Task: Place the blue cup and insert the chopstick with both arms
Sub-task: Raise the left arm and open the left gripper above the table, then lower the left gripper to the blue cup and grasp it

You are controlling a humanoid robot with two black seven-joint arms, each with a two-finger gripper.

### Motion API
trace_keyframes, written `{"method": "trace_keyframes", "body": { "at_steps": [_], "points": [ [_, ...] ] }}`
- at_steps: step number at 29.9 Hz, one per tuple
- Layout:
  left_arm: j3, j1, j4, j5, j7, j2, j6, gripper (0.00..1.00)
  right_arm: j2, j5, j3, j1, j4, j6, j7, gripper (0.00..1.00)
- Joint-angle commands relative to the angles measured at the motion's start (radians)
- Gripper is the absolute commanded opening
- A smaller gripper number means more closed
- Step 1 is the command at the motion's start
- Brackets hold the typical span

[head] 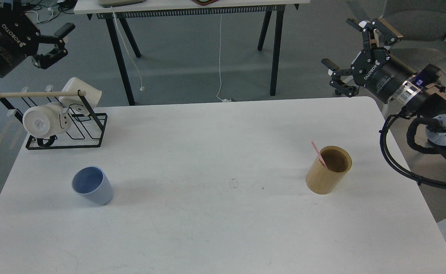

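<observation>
- While both arms hang off the table, the white table (215, 228) carries every object of note; its surface fills the lower and middle frame.
- Left gripper (62, 41): upper left of the frame, above the floor and beyond the table's far left corner; fingers spread wide, nothing between them; ROBOTIQ lettering legible on the body.
- Right gripper (346, 57): upper right of the frame, past the table's far right corner; fingers spread wide, one pair reaching up, the other reaching left; nothing held.
- Blue cup (92, 185): lower left of the frame, upright on the table with its mouth open to the camera; interior appears empty; well apart from both grippers.
- Chopstick (318, 154): right of centre; a thin pink stick standing tilted inside the tan cylinder (328, 169), its upper end leaning to the upper left over the rim; lower end hidden inside.
- Tan cylinder: upright on the table, right of centre, well apart from the blue cup.
- Black wire rack (70, 131): far left corner of the table, above the blue cup in the frame; a pale wooden rod (36, 94) lies across its top; two white cups (45, 121) rest on it, tipped on their sides.
- Second table (192, 9): top centre, on black legs; a white cable (220, 57) hangs from it to the floor.
- Grey chair (417, 23): upper right corner, behind the right gripper.
</observation>
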Motion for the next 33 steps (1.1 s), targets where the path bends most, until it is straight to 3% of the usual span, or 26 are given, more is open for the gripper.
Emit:
{"method": "trace_keyframes", "body": {
  "at_steps": [1, 5, 9, 12, 21, 23, 26, 33],
  "points": [
    [0.038, -0.001, -0.073, 0.224, -0.088, 0.091, 0.0, 1.0, 0.0, -0.001, 0.001, 0.0, -0.001, 0.0, 0.0, 0.99],
    [0.04, 0.002, -0.11, 0.468, -0.141, 0.145, 0.0, 0.99, 0.0, -0.001, 0.005, -0.012, -0.001, 0.0, 0.0, 0.99],
    [0.043, 0.034, -0.126, 0.535, -0.259, 0.182, 0.0, 1.0, -0.002, -0.001, 0.007, -0.023, -0.001, 0.0, 0.0, 0.99],
    [0.041, 0.057, -0.144, 0.533, -0.312, 0.202, 0.0, 1.0, -0.009, -0.001, 0.007, -0.028, -0.003, 0.0, 0.0, 0.99],
    [0.043, 0.094, -0.162, 0.525, -0.324, 0.202, 0.0, 0.98, -0.008, 0.001, 0.005, -0.037, -0.015, 0.0, 0.0, 0.99],
    [0.043, 0.097, -0.164, 0.527, -0.353, 0.203, 0.0, 1.0, -0.003, -0.001, 0.007, -0.037, -0.016, 0.0, 0.0, 0.99],
    [0.064, 0.097, -0.161, 0.541, -0.485, 0.203, 0.0, 1.0, 0.002, 0.001, 0.007, -0.037, -0.027, 0.0, 0.0, 0.99],
    [0.097, 0.099, -0.173, 0.97, -0.485, 0.197, 0.0, 1.0, 0.003, 0.001, 0.007, -0.038, -0.039, 0.0, 0.0, 0.99]
  ]
}}
